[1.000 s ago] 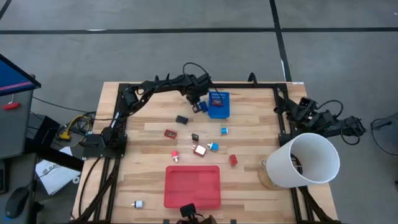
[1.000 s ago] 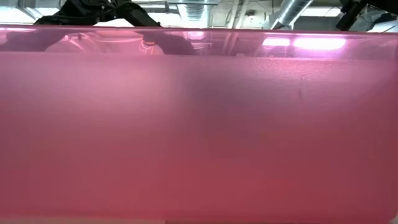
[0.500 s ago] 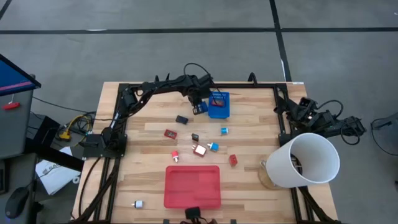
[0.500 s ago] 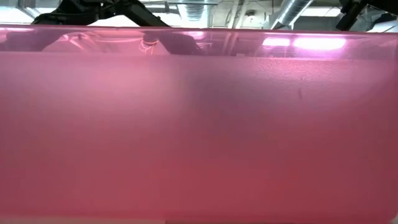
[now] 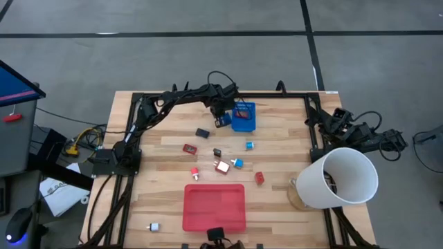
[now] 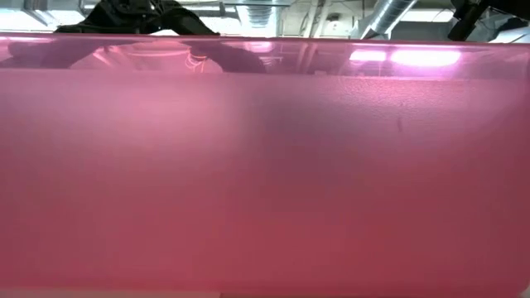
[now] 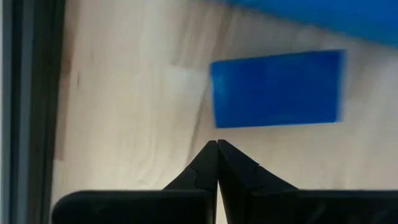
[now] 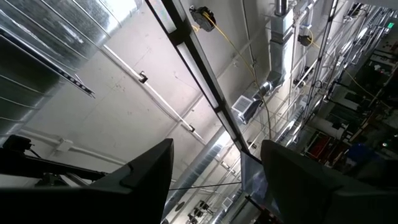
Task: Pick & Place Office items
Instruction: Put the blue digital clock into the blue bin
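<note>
The left gripper (image 5: 220,116) reaches across the far side of the wooden table (image 5: 159,180), hanging just beside the left wall of the small blue perforated bin (image 5: 243,117). In the left wrist view its two dark fingers (image 7: 205,168) are pressed together tip to tip with nothing between them, and a flat blue rectangular piece (image 7: 277,89) lies on the wood just ahead of those tips, apart from them; in the high view the same blue piece (image 5: 223,122) sits right at the gripper, touching or nearly touching the bin. The other office items are scattered toward the middle of the table, well apart from the gripper: a black block (image 5: 202,133), a red piece (image 5: 189,148), a small black piece (image 5: 217,152), a blue piece (image 5: 249,145), a red-and-white piece (image 5: 222,167) and another red piece (image 5: 259,178). The flat red tray (image 5: 214,207) lies near the front edge. The right gripper (image 8: 214,180) is parked above the table's right side, pointing up at the ceiling with its fingers spread wide, holding nothing.
</note>
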You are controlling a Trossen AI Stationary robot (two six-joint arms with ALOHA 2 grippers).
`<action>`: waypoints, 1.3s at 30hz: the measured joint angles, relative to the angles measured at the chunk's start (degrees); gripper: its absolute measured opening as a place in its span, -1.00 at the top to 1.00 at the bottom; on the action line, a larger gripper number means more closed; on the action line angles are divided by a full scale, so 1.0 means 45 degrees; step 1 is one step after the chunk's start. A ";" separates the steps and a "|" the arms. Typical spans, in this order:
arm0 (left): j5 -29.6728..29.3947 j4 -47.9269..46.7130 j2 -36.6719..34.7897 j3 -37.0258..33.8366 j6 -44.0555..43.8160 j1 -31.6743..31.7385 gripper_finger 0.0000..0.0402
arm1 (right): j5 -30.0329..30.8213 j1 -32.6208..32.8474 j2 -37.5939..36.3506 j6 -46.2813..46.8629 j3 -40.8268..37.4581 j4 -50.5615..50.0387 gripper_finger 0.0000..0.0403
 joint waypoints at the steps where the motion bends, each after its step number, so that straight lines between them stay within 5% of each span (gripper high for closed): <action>1: -0.0006 0.0041 0.0001 0.0152 0.0025 0.0025 1.00 | 0.0000 -0.0005 0.0000 0.0000 0.0000 -0.0006 -0.17; 13: 0.0313 0.0103 0.0064 0.0492 0.0085 -0.0015 1.00 | 0.0000 0.0000 0.0000 0.0063 0.0000 -0.0015 -0.17; 30: 0.2966 0.0118 0.0059 0.0492 -0.0801 0.0168 1.00 | -0.0039 0.0000 0.0000 -0.0092 0.0000 -0.0015 -0.17; 39: 0.4070 0.0301 0.0058 0.0727 -0.3906 0.0630 1.00 | -0.0039 0.0000 0.0000 -0.0083 0.0000 -0.0010 -0.17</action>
